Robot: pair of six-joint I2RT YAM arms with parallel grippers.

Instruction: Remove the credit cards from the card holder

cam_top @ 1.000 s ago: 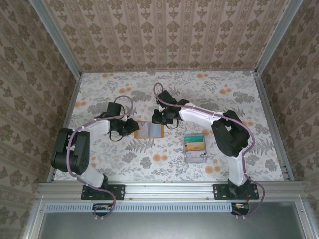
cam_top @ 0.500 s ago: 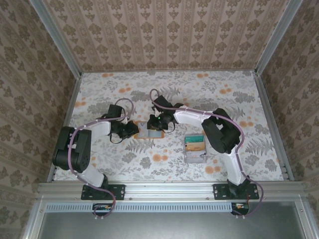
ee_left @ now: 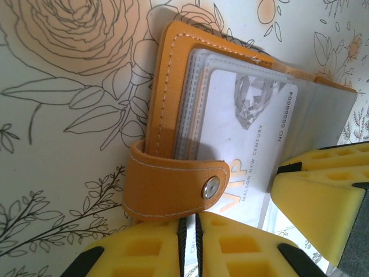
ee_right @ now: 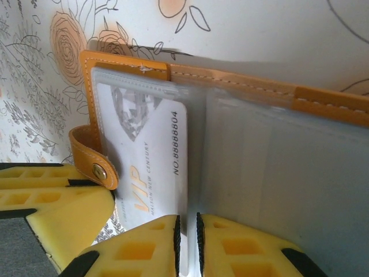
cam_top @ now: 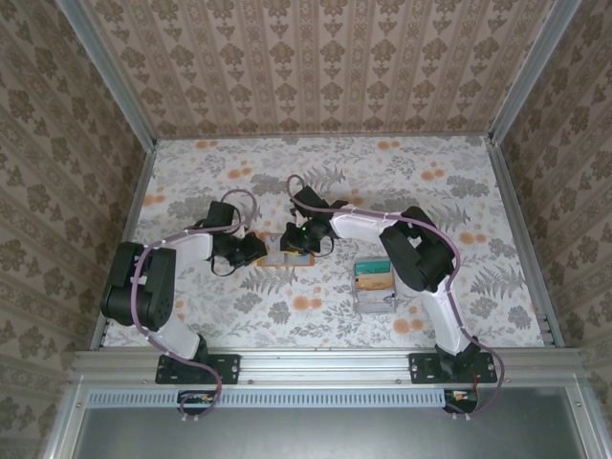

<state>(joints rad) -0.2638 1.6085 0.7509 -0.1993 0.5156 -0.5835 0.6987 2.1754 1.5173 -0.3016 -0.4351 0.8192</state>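
Observation:
The orange card holder (cam_top: 279,252) lies open on the floral table, its strap and snap (ee_left: 173,184) folded over the left edge. A white VIP credit card (ee_left: 253,133) (ee_right: 151,156) sits in a clear sleeve on the left page. My left gripper (cam_top: 252,249) (ee_left: 189,222) is slightly open, with its tips at the strap and the card showing through the slit. My right gripper (cam_top: 300,236) (ee_right: 186,231) is closed to a narrow gap at the card's inner edge, with a thin white strip between the pads. The grey-blue sleeves (ee_right: 288,173) fill the right page.
A grey tray (cam_top: 376,302) with teal and yellow cards stands to the right of the card holder. Patterned walls and metal rails (cam_top: 516,229) enclose the table. The right arm's yellow finger (ee_left: 323,196) rests on the sleeve's far end in the left wrist view.
The right gripper has moved left and down onto the open card holder, covering its right half. The left gripper has stayed at the holder's left edge.

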